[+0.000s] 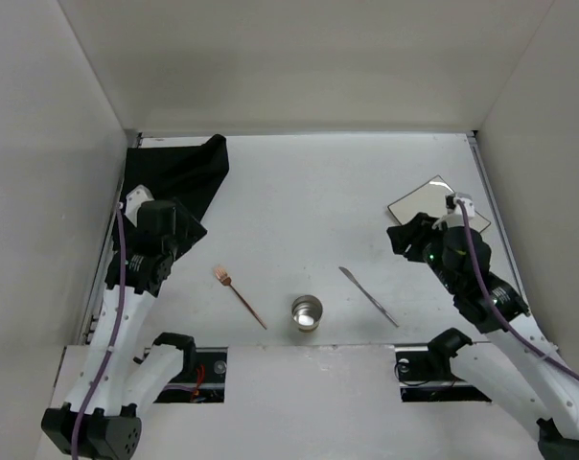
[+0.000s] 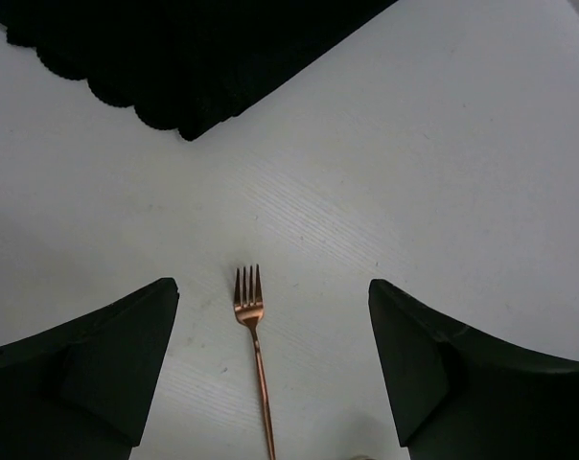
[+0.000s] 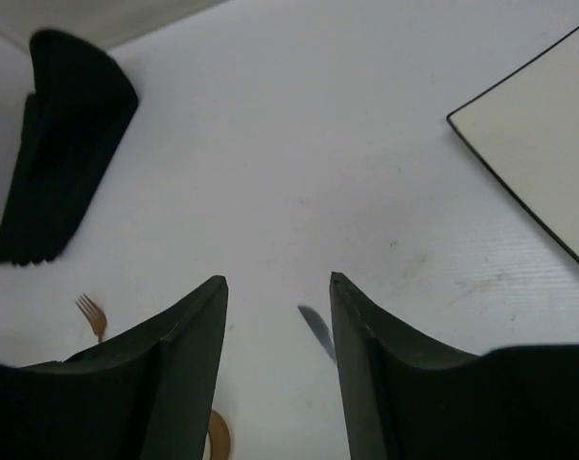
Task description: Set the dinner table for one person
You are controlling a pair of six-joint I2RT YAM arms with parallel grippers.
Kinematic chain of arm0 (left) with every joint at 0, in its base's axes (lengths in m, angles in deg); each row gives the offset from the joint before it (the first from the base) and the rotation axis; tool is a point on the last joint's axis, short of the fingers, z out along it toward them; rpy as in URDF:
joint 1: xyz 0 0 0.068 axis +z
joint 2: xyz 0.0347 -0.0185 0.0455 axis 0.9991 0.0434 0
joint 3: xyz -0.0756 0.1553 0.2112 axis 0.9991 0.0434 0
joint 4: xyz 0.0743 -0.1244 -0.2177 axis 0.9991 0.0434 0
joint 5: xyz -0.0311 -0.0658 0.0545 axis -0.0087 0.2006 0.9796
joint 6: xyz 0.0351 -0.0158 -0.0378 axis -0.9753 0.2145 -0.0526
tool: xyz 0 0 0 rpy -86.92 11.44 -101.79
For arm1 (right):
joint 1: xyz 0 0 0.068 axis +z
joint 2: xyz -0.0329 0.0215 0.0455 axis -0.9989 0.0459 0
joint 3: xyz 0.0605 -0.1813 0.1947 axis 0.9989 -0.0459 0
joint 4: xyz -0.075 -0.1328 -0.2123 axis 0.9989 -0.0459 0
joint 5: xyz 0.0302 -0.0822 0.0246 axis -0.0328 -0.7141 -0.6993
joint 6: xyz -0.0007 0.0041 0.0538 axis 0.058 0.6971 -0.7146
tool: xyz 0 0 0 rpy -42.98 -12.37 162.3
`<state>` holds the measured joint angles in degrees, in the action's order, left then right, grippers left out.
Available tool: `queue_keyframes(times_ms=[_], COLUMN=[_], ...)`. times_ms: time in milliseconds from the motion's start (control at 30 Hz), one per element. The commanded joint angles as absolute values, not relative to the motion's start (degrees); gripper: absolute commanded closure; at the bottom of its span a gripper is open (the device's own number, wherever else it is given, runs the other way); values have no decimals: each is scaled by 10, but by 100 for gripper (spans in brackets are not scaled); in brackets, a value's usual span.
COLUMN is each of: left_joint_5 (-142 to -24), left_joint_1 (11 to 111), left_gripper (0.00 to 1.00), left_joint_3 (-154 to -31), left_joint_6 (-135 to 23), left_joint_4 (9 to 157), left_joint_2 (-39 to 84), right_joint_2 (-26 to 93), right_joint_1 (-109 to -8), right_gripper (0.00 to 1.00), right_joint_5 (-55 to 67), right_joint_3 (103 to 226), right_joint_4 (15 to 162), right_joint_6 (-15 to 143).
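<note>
Plain white walls (image 1: pixel 299 57) on three sides; even, diffuse light.

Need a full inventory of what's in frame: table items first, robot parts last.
dinner table: 1, matte white, under everything
cloth mat: 1, black with a scalloped edge, far left corner
fork: 1, copper, near side, left of centre
cup: 1, silver metal, near centre
knife: 1, silver, right of the cup
plate: 1, pale square with a dark rim, far right, partly behind the right arm
left gripper: 1, black, open and empty, by the mat
right gripper: 1, black, open and empty, by the plate
</note>
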<state>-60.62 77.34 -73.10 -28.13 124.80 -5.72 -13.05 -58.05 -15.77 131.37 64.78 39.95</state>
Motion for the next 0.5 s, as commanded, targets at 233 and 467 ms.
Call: queue_keyframes(times_ms=[233, 467], left_joint_5=[-659, -703], left_joint_1=[861, 935], left_gripper=[21, 78], left_joint_3=[-728, -752], left_joint_6=[-279, -239], left_joint_4=[1157, 1059], left_joint_2=[-45, 46], right_joint_2=[-90, -59], right_joint_1=[-555, -541], right_gripper=[38, 87], right_joint_5=[-127, -104], right_joint_3=[1319, 1329], right_joint_4=[685, 662], right_joint_6=[392, 392])
